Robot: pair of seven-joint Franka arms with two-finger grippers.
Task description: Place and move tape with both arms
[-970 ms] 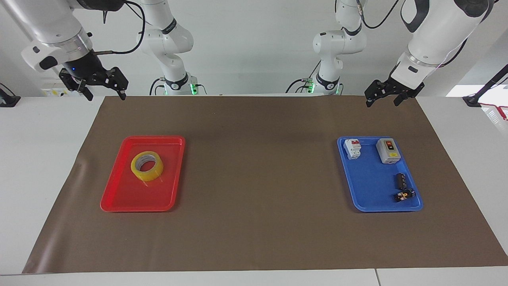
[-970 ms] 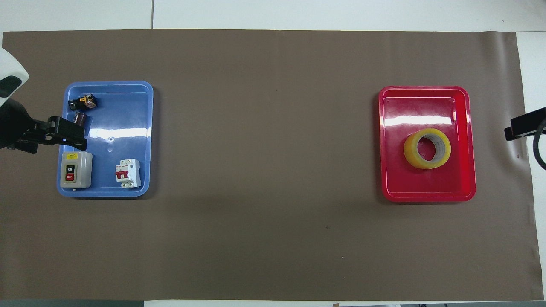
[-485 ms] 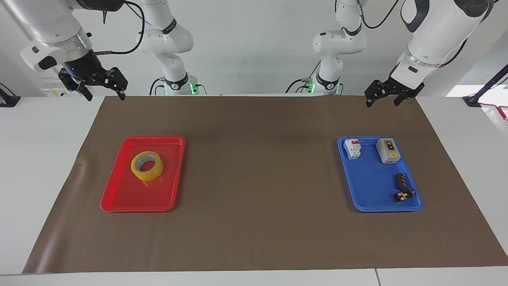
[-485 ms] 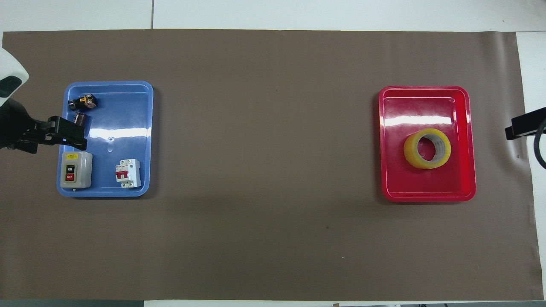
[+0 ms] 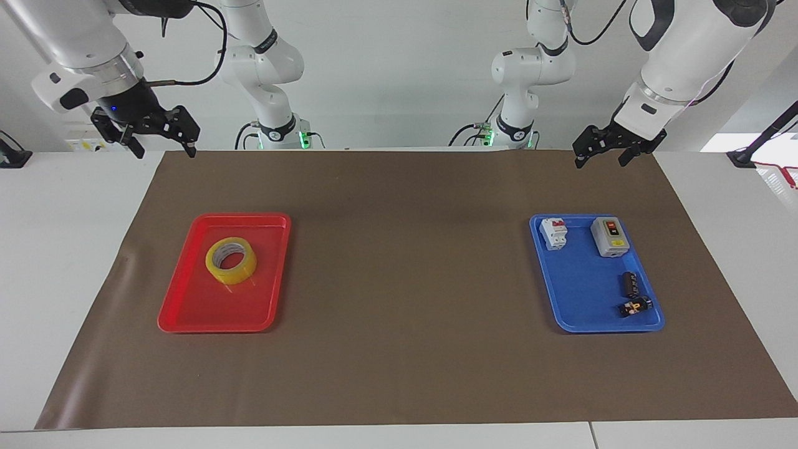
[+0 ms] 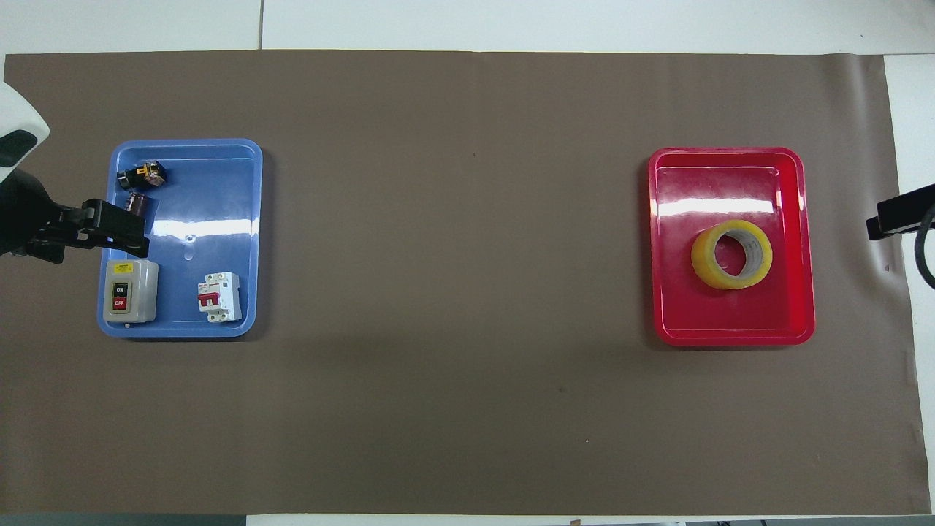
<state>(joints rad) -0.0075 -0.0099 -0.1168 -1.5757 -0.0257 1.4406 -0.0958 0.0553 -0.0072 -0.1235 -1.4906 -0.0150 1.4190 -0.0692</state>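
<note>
Brown mat [image 5: 405,280] covers the white table; tape [image 5: 231,260] sits in the red tray [image 5: 187,312], blue tray [image 5: 580,312] holds switches; left gripper [image 5: 602,154] and right gripper [image 5: 163,142] hang open, empty.

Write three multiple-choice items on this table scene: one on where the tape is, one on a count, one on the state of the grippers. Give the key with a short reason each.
1. Where does the tape lie?
A. in the blue tray
B. in the red tray
C. on the brown mat

2. How many things lie in the blue tray?
A. two
B. three
C. four

3. What do the right gripper and left gripper hold?
A. nothing, both are open and raised
B. the right one holds the tape
C. the left one holds the grey switch box

Key:
1 B: the yellow roll lies flat inside the red tray, at the right arm's end of the table.
2 C: a white breaker, a grey switch box and two small black parts.
3 A: both grippers hang with fingers spread well above table height, the left one over the blue tray's edge, the right one out beyond the red tray.
</note>
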